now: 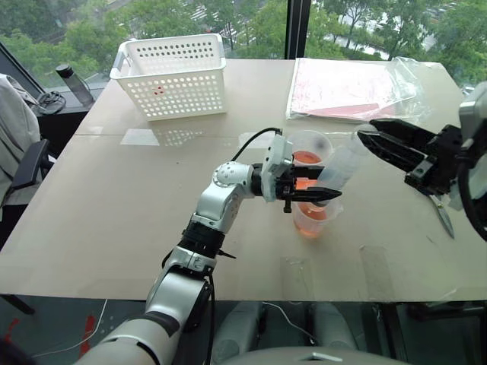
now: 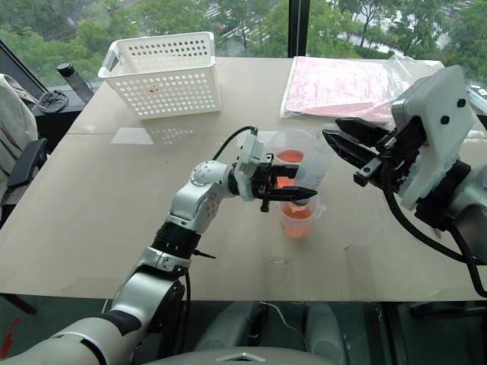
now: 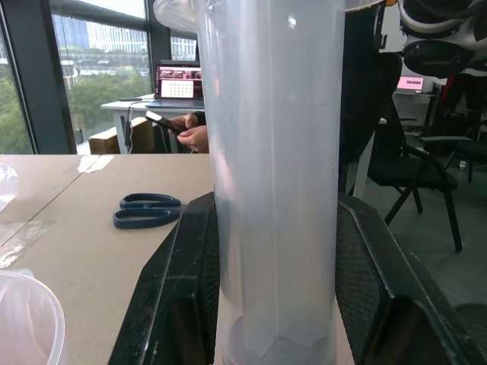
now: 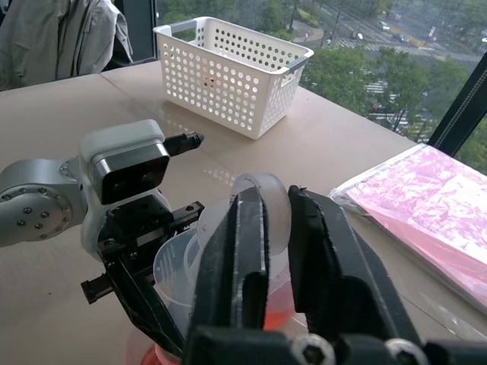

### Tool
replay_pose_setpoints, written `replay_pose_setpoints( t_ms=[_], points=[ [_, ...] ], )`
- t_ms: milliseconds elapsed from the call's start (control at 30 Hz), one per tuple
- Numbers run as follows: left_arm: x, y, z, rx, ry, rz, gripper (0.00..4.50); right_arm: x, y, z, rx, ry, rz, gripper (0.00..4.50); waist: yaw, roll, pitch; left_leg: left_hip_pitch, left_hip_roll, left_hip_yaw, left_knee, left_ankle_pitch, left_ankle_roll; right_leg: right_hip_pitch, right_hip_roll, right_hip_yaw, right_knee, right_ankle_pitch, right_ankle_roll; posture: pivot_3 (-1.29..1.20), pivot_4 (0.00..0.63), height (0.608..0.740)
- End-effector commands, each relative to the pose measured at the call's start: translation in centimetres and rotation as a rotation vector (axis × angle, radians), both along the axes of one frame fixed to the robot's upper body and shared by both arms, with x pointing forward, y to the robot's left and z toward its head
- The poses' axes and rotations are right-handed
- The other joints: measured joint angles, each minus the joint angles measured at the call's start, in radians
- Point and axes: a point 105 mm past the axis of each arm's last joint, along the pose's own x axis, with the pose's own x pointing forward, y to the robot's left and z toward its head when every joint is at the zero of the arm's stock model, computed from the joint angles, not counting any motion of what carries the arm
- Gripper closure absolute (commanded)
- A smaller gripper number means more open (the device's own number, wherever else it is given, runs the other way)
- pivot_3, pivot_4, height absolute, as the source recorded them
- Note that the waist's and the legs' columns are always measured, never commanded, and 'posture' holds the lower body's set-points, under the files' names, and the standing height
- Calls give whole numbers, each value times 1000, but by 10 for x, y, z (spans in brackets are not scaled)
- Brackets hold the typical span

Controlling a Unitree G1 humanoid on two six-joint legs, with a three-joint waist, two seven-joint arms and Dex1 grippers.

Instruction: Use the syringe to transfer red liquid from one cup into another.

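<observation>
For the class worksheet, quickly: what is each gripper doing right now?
Left gripper: shut on the syringe barrel, over the cups.
Right gripper: closing on the syringe's plunger end.

I can't see the tip of the fat clear plastic syringe (image 1: 339,163); my left claw (image 1: 316,195) covers it above the smaller clear beaker (image 1: 310,219).

Bright, even daylight comes through the windows (image 1: 251,23) behind the table (image 1: 114,205), leaving pale glare patches on its top and only soft shadows. In the left wrist view the syringe (image 3: 274,167) looms close, slightly soft.
</observation>
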Motion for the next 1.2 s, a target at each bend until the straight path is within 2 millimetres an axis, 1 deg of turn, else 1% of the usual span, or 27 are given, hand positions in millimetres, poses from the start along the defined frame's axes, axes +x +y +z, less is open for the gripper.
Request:
replay_pose_setpoints(
  t_ms=[33, 100, 167, 267, 367, 467, 600, 800, 867, 967, 1033, 1100, 1200],
  points=[
    [-8, -3, 16, -49, -57, -44, 3070, 4, -5, 5, -23, -7, -26, 4430, 0, 0, 0, 0, 0, 0, 0, 0, 0, 0, 0, 0, 0, 0, 0, 0, 150, 740],
    [-8, -3, 19, -65, -46, -44, 3070, 3, -2, 3, -33, 3, -5, 4430, 0, 0, 0, 0, 0, 0, 0, 0, 0, 0, 0, 0, 0, 0, 0, 0, 150, 740],
    [-9, -3, 21, -73, -42, -44, 3070, 0, 5, -4, -65, 28, 38, 4430, 0, 0, 0, 0, 0, 0, 0, 0, 0, 0, 0, 0, 0, 0, 0, 0, 150, 740],
    [-9, -4, 22, -73, -42, -45, 3070, -1, 13, -18, -96, 76, 85, 4430, -1, 0, 0, 0, 0, 0, 0, 0, 0, 0, 0, 0, 0, 0, 0, 0, 150, 740],
    [-10, -5, 26, -78, -48, -51, 3070, -3, 22, -38, -112, 120, 139, 4430, -1, 0, 0, 0, 0, 0, 0, 0, 0, -1, 0, 0, 0, 0, 0, 0, 150, 740],
    [-10, -6, 32, -95, -43, -50, 3070, -1, 25, -51, -99, 149, 155, 4430, 0, 0, 0, 0, 0, 0, 0, 0, 0, -1, 0, 0, 0, 0, 0, 0, 150, 740],
    [-11, -6, 35, -97, -39, -46, 3070, -7, 29, -64, -111, 178, 194, 4430, 1, 0, 0, 0, 0, 0, 0, 0, 0, -1, 0, 0, 0, 0, 0, 0, 150, 740],
    [-11, -5, 36, -103, -22, -40, 3070, -15, 32, -67, -100, 188, 238, 4430, -1, 0, 0, 0, 0, 0, 0, 0, 0, -1, 0, 0, 0, 0, 0, 0, 150, 740],
    [-12, -5, 36, -103, -22, -40, 3070, -16, 32, -65, -99, 169, 240, 4430, -1, 0, 0, 0, 0, 0, 0, 0, 0, -1, 0, 0, 1, 0, 0, 0, 150, 740],
    [-12, -5, 37, -104, -18, -39, 3070, -15, 32, -56, -85, 127, 238, 4430, 0, 0, 0, 0, 0, 0, 0, 0, 0, -1, 0, 0, 0, 0, 0, 0, 150, 740],
    [-12, -5, 38, -109, -10, -39, 3070, -20, 36, -42, -19, 105, 300, 4430, 0, 0, 0, 0, 0, 0, 0, 0, 0, -1, 0, 0, 0, 0, 0, 0, 150, 740],
    [-12, -5, 40, -115, 5, -38, 3070, -22, 34, -32, 15, 77, 325, 3622, 0, 0, 0, 0, 0, 0, 0, 0, 0, -1, 0, 0, 0, 0, 0, 0, 150, 740],
    [-13, -5, 41, -114, 6, -38, 3070, -25, 29, -28, 19, 71, 330, 2343, 1, 0, 0, 0, 0, 0, 0, 0, 0, 0, 0, 0, 0, 0, 0, 0, 150, 740]
  ],
)
